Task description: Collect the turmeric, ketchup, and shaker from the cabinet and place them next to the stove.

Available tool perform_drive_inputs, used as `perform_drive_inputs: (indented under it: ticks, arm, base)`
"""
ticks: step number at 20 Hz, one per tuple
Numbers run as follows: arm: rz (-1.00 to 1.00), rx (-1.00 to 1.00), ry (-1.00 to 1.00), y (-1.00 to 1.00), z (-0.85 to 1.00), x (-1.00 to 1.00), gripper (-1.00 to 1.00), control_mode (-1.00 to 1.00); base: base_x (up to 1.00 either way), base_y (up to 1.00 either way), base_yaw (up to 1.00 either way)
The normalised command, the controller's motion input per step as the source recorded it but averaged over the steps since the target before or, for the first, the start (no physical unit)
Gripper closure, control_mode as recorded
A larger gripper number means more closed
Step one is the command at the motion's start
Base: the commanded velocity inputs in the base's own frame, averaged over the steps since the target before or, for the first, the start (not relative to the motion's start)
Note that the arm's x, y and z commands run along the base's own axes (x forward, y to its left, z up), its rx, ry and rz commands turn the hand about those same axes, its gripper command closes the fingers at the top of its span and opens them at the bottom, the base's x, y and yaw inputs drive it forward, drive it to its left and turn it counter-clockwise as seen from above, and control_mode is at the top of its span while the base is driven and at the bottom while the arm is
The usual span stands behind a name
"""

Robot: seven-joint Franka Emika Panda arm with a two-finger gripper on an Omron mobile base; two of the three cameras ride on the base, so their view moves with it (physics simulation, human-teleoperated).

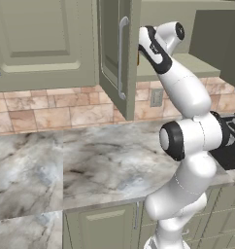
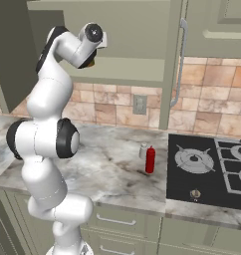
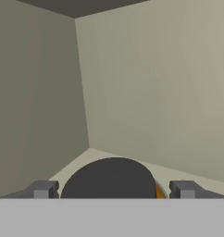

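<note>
The arm reached up into the cabinet [image 1: 114, 53], door swung wide; in the hand view the gripper [image 3: 114, 190] sat with its jaws spread either side of a dark round cap, a sliver of orange showing beside it; that was most likely the turmeric [image 3: 115, 178], on the cabinet floor, though little of its body showed; the fingers [image 3: 42, 190] stood apart from it, nothing grasped yet. Down on the surface [image 2: 112, 174], the ketchup [image 2: 150, 159] stood upright just left of the stove [image 2: 207, 172], and the shaker [image 2: 142, 151] was tucked right beside it, touching or nearly so; two of three looked delivered. What was left, by my reading: close on the turmeric, lift it out, and set it down by the other two.
</note>
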Motion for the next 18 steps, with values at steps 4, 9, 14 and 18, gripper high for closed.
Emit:
perform_drive_inputs:
  ticks: [4, 9, 14, 18]
  arm:
    - [0.00, -0.01, 0.00, 0.00, -0.03, -0.01, 1.00, -1.00]
    - [0.00, 0.00, 0.00, 0.00, -0.06, -0.05, 1.00, -1.00]
    - [0.00, 0.00, 0.00, 0.00, -0.10, -0.04, 1.00, -1.00]
    - [0.00, 0.00, 0.00, 0.00, -0.17, -0.08, 1.00, -1.00]
  base:
    - [0.00, 0.00, 0.00]
    - [0.00, 0.00, 0.00]
    - [0.00, 0.00, 0.00]
    - [0.00, 0.00, 0.00]
